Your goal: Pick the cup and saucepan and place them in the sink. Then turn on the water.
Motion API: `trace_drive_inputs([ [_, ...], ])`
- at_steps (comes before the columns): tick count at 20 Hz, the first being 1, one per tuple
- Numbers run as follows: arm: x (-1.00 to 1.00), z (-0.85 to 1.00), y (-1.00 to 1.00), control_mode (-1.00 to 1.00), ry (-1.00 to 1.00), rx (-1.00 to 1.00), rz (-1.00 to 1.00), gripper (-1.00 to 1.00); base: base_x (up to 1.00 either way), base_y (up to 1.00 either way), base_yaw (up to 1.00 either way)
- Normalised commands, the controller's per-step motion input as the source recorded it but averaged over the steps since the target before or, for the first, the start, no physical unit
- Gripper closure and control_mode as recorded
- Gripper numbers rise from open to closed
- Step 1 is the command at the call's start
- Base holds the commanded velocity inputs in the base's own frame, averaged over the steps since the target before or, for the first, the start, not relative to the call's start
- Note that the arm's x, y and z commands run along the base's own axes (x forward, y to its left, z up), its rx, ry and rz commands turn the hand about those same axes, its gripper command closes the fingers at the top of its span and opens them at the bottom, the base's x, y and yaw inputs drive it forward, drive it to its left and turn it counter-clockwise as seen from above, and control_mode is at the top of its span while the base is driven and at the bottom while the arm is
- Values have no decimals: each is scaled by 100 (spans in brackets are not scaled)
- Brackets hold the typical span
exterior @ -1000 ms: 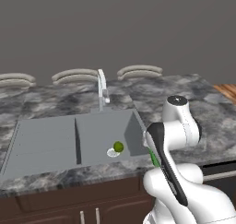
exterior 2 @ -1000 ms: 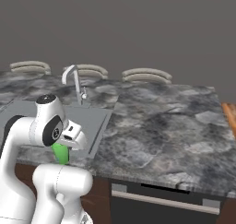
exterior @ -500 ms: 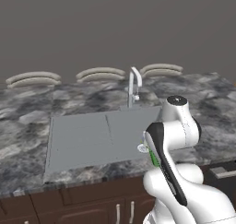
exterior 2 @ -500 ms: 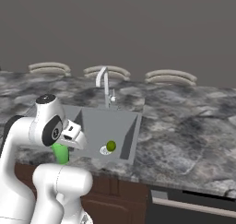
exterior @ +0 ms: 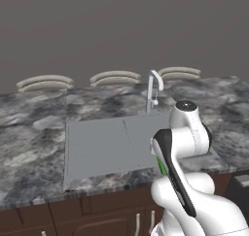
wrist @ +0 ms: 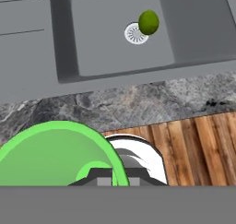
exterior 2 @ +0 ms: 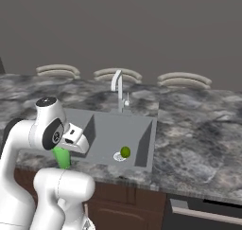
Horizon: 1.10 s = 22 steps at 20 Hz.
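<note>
The end effector [exterior 2: 66, 154] is clamped on the small bright green tapered cup [wrist: 55, 154], carried low in front of the marbled table [exterior 2: 198, 129], apparently for release into the grey rectangular sink [exterior 2: 142, 129], where 1 yellow-green ball [wrist: 148, 21] lies by the drain.

Kitchen, rendered. Dark marbled stone counter [exterior: 34, 133] with recessed grey sink [exterior: 102, 145] and curved silver faucet [exterior: 153, 87], brown wood cabinets [exterior: 73, 213] below, chairs [exterior 2: 183, 78] lined along the plain grey back wall, wood plank floor [wrist: 198, 144].
</note>
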Motion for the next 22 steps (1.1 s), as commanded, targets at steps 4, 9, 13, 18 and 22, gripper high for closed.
trace_drive_inputs([
  [4,0,0,0,100,0,0,0,100,39,0,0],
  [9,0,0,0,100,0,0,0,100,41,1,0],
  [13,0,0,0,100,0,0,0,100,31,6,0],
  [18,0,0,0,100,0,0,0,100,34,5,0],
  [22,0,0,0,100,0,0,0,100,22,0,0],
])
